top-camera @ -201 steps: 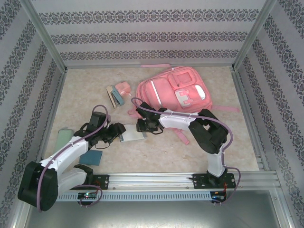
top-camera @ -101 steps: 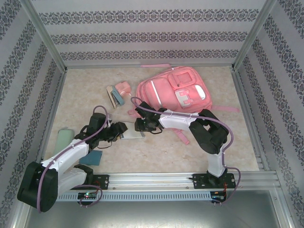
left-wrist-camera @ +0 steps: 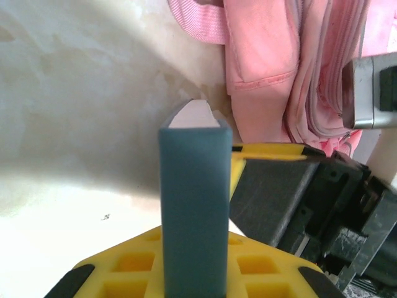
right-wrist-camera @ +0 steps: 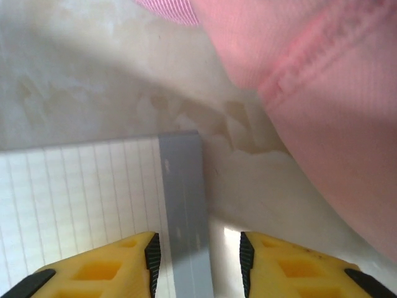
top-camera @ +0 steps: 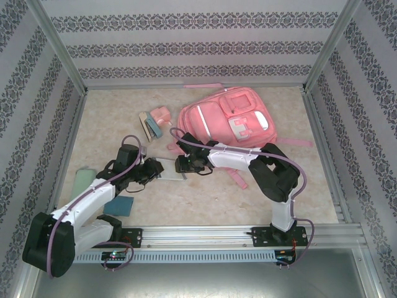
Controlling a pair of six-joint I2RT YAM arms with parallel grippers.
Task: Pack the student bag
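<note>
The student bag (top-camera: pixel 223 121) is a large pink backpack lying at the back centre-right, and its pink fabric (left-wrist-camera: pixel 267 56) is close ahead in the left wrist view. A notebook (top-camera: pixel 170 176) with a blue-grey cover and lined pages hangs between the two grippers, in front of the bag. My left gripper (top-camera: pixel 154 169) is shut on the notebook's spine (left-wrist-camera: pixel 192 198), which stands upright between its yellow jaws. My right gripper (right-wrist-camera: pixel 197 248) is open, its pads on either side of the notebook's cover edge (right-wrist-camera: pixel 183 186) with a gap to the right. The bag (right-wrist-camera: pixel 322 93) sits just beyond.
A small pink box (top-camera: pixel 162 114) and a stapler-like item (top-camera: pixel 149 126) lie left of the bag. A pale green case (top-camera: pixel 80 180) and a teal pad (top-camera: pixel 119 205) sit near the left arm. Bag straps (top-camera: pixel 239 178) trail under the right arm. Patterned walls enclose the table.
My left gripper has closed onto the notebook's near end. The right gripper's jaws have spread a little and no longer pinch it. The notebook has shifted slightly left.
</note>
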